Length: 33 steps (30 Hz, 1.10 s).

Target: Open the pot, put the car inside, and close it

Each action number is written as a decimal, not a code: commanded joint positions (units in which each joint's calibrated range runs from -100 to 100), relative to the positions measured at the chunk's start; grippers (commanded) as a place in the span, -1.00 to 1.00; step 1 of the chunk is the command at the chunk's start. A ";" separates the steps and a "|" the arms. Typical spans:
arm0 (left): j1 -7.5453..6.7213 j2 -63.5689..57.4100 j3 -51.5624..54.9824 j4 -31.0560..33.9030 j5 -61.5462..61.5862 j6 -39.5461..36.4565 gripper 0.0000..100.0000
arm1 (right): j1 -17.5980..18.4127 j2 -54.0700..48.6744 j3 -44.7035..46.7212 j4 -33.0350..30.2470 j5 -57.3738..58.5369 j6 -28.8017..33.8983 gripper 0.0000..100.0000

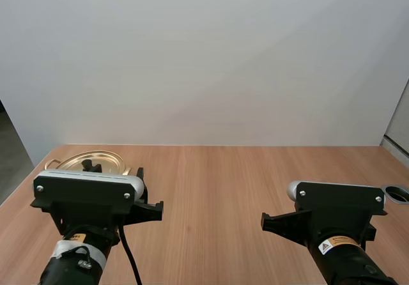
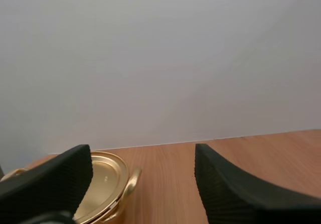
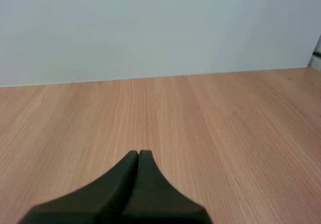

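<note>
- The left gripper (image 2: 142,152) is nearest in the left wrist view, its two black ribbed fingers (image 2: 60,176) spread wide with the inner faces turned to each other and nothing held between them
- The right gripper (image 3: 138,154) is nearest in the right wrist view, pressed narrow into one dark wedge that grips nothing, over bare boards of the light brown wooden table (image 3: 215,123)
- From the high view, the left arm (image 1: 86,199) stands at the near left of the table (image 1: 211,183) and the right arm (image 1: 335,205) at the near right, well apart from each other
- The gold-coloured round metal pot (image 1: 102,162) sits on the table at the far left, just beyond the left arm, which hides its near part
- Its flat golden lid (image 2: 103,176) lies on top, with a small dark knob (image 1: 90,166) at the middle
- In the left wrist view the pot shows beside and partly behind the left finger, and one curved golden side handle (image 2: 131,182) juts towards the gap between the fingers
- The pot lies to the left of that gap, not inside it
- A plain pale grey wall (image 1: 204,61) rises behind the far edge of the table
</note>
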 commanded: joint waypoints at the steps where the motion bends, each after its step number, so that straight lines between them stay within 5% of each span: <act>1: -3.07 0.00 0.00 49.29 2.13 -51.73 0.58 | 0.03 -0.01 0.00 -0.07 0.04 0.04 -1.00; 5: -3.70 0.00 0.00 48.48 14.93 -52.36 0.03 | 0.03 -0.01 0.00 -0.07 0.04 0.04 -1.00; 9: -3.47 0.00 0.00 48.48 14.56 -53.83 -1.00 | 0.03 -0.01 0.00 -0.07 0.04 0.04 -1.00; 33: -3.47 0.00 0.00 47.77 12.44 -49.80 -1.00 | 0.03 -0.01 0.00 -0.07 0.04 0.04 -1.00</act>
